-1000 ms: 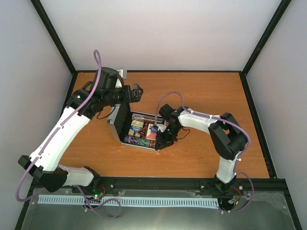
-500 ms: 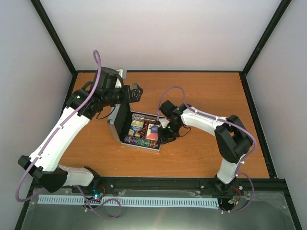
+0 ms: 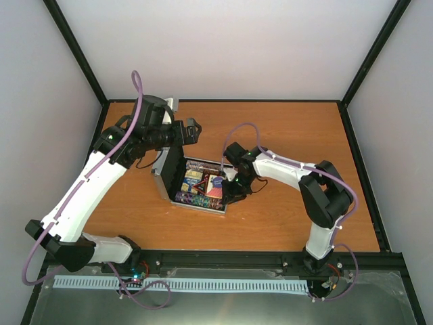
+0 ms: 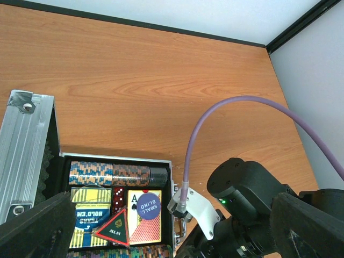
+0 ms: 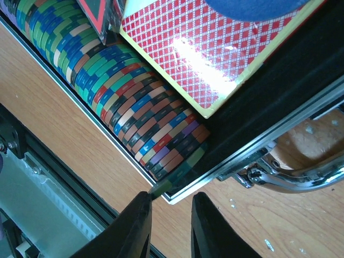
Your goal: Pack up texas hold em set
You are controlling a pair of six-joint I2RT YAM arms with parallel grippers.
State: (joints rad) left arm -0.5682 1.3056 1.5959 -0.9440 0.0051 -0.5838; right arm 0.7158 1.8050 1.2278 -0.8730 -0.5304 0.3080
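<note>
The silver case (image 3: pixel 201 206) lies open mid-table, its lid (image 3: pixel 164 173) standing at the left. In the left wrist view it holds a chip row (image 4: pixel 107 173), a red card deck (image 4: pixel 144 228) under a blue "small blind" button (image 4: pixel 148 205), a triangular "all in" button (image 4: pixel 114 230) and a blue deck (image 4: pixel 88 212). My left gripper (image 3: pixel 193 130) hovers open above and behind the case. My right gripper (image 5: pixel 169 226) is slightly open at the case's near right corner (image 5: pixel 177 194). Its left fingertip (image 5: pixel 141 207) touches a dark green chip (image 5: pixel 167 185) that juts over the rim.
The metal handle (image 5: pixel 301 180) hangs off the case's outer wall, to the right of my right fingers. The right arm (image 4: pixel 252 215) fills the lower right of the left wrist view. The black frame rail (image 3: pixel 223 258) runs along the table's near edge.
The right arm has shifted slightly, bringing its gripper in at the case's near right corner. The left arm and the lid have not moved.
</note>
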